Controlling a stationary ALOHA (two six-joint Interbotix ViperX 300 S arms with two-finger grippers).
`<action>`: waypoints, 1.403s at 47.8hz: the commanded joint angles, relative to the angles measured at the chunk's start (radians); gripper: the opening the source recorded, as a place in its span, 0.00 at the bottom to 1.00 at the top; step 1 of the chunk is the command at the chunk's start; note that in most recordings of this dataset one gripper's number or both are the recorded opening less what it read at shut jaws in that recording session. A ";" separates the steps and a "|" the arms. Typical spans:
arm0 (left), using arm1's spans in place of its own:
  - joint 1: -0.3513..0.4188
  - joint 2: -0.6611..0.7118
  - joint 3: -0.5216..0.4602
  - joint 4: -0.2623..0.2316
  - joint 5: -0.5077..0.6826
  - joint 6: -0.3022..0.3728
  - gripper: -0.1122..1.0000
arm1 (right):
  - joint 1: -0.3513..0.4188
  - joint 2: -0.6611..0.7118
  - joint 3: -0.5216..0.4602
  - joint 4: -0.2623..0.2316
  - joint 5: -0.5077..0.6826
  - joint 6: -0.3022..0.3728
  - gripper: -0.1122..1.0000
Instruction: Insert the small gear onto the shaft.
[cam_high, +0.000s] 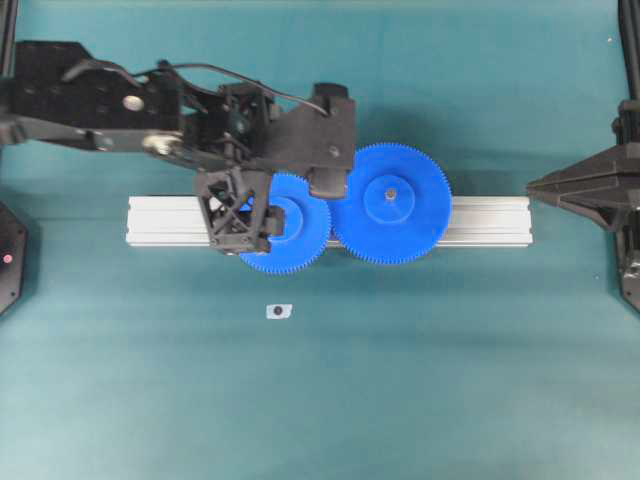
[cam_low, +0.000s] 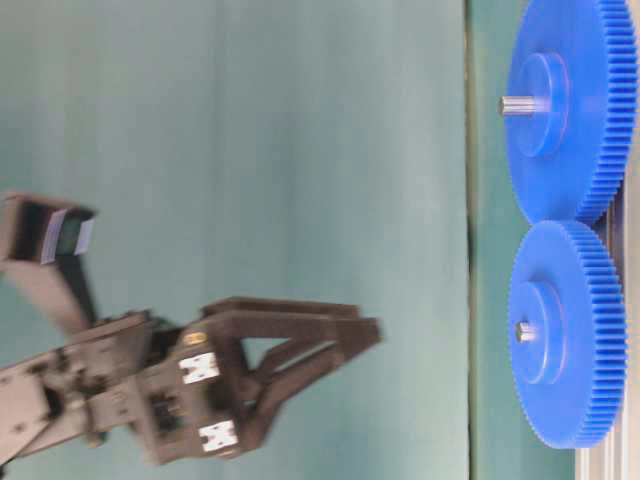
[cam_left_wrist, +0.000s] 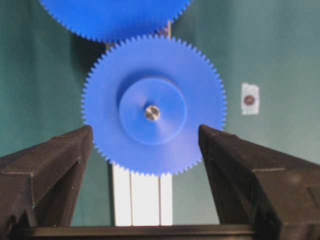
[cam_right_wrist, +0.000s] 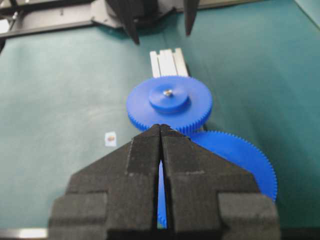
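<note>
While left jaws gape empty, small gear (cam_left_wrist: 154, 105) sits btwn them, untouched; right jaws together.

The left arm (cam_high: 110, 100) is matte black with angular plates, silver screw heads and a thin black cable looping over its top, filling the upper left of the overhead frame. Its gripper (cam_high: 275, 210) has open truss-like black fingers (cam_left_wrist: 55, 165). In the table-level view, 2 white stickers with black marks sit on its body. The right gripper (cam_right_wrist: 161, 129) is black with 2 tapered, pointed fingers.
</note>
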 joint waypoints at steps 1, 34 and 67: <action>-0.003 -0.048 -0.025 0.003 -0.006 0.002 0.82 | -0.002 0.006 -0.011 0.002 -0.002 0.011 0.13; -0.017 -0.071 -0.018 0.003 -0.009 -0.002 0.82 | -0.002 -0.005 -0.003 0.002 -0.003 0.012 0.13; -0.020 -0.066 -0.015 0.003 -0.012 -0.035 0.82 | -0.002 -0.005 -0.002 0.002 -0.002 0.012 0.13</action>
